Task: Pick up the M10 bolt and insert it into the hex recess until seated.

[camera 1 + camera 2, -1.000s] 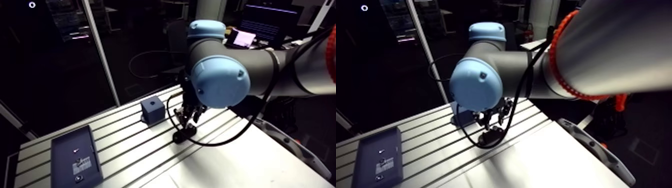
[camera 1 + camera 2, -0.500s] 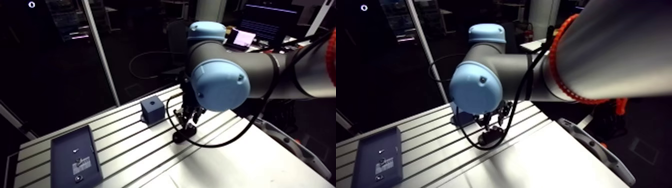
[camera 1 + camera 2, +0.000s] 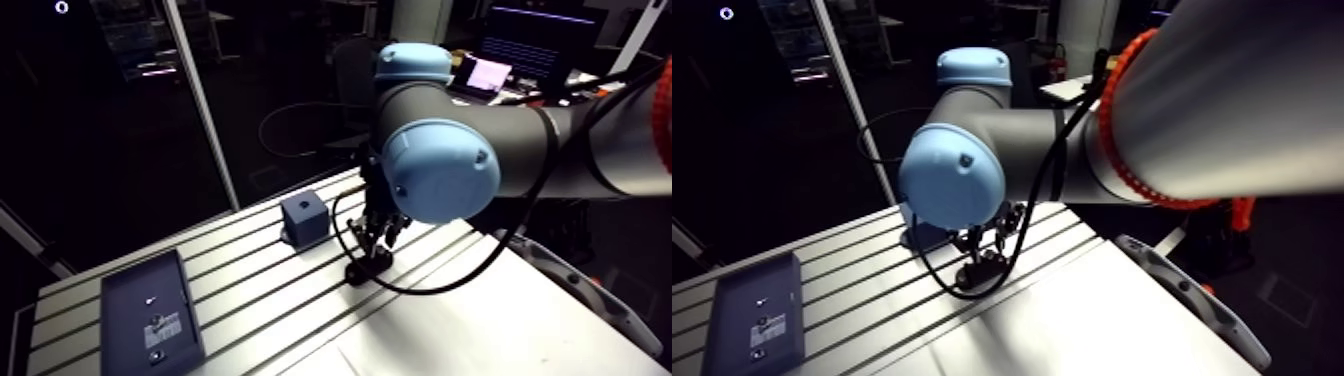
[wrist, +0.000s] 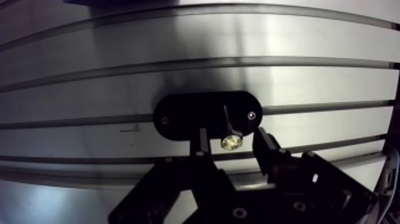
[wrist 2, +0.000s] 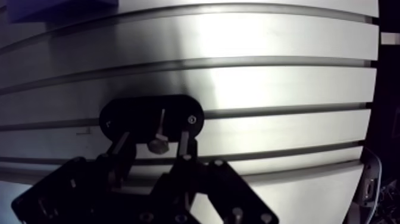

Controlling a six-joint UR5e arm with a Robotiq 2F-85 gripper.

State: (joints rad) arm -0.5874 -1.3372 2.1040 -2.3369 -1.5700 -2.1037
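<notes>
In the arm view a dark blue tray (image 3: 150,322) sits at the left end of the slotted tabletop (image 3: 250,292), holding a few small items too small to tell. To its right, well apart from it, stands a blue cube (image 3: 305,221) with a small dark spot on its top face. Further right, near the cube but clear of it, the arm's wrist comes down over a black plate (image 3: 358,276) that lies flat on the tabletop.

The wrist view shows this plate as a flat oval with a small screw near each end. The end effector (image 4: 233,140) hangs just above the plate's near edge with its fingers (image 4: 202,143) spread. The bolt (image 5: 158,145) stands upright between them, its shank pointing down to the plate, its hex head raised above the plate. A narrow gap shows on each side of the head, so neither finger touches it.
</notes>
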